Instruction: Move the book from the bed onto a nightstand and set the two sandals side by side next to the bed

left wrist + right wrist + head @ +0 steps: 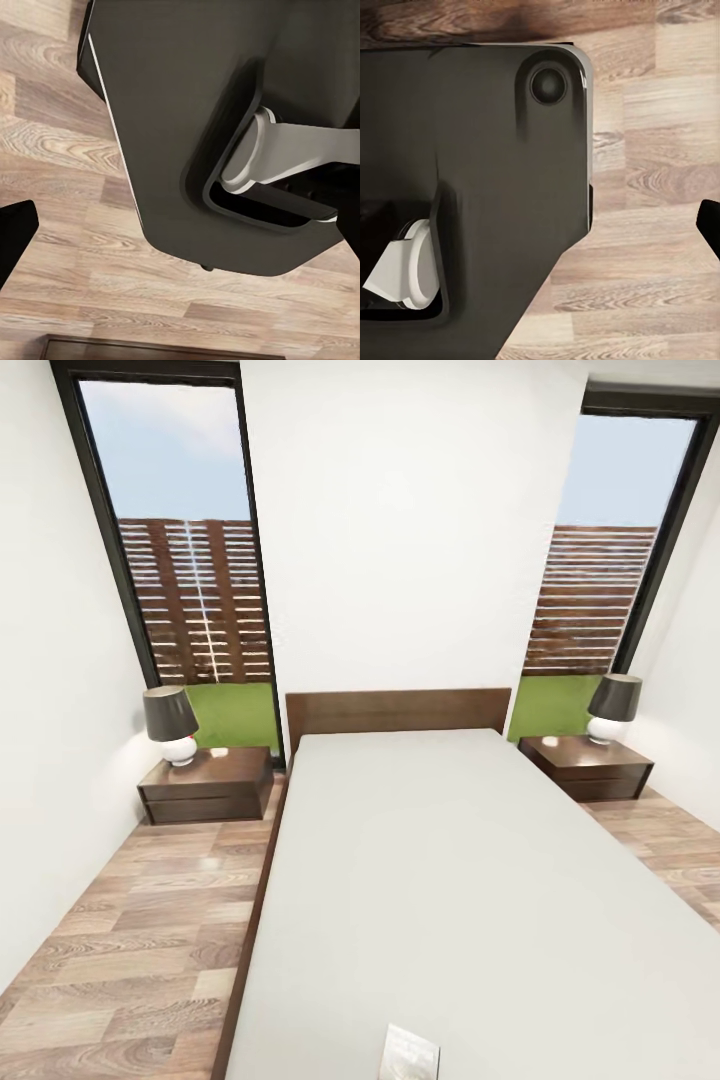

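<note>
Bedroom: white walls, wood floor (pixel 130 920).
Bed (pixel 450 860): white, between two nightstands (pixel 208 785) (pixel 588 768).
Book (pixel 410 1053): laid near bed's foot.
Grippers: opening cannot be told.

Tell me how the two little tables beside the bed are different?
The left nightstand stands beside the bed in front of a window showing fence and grass, and its lamp sits near its outer back corner. The right nightstand looks smaller from here and appears farther off, and its lamp sits toward the outer back corner. Both are low, dark brown wood, each carrying a white lamp with a dark shade.
</note>
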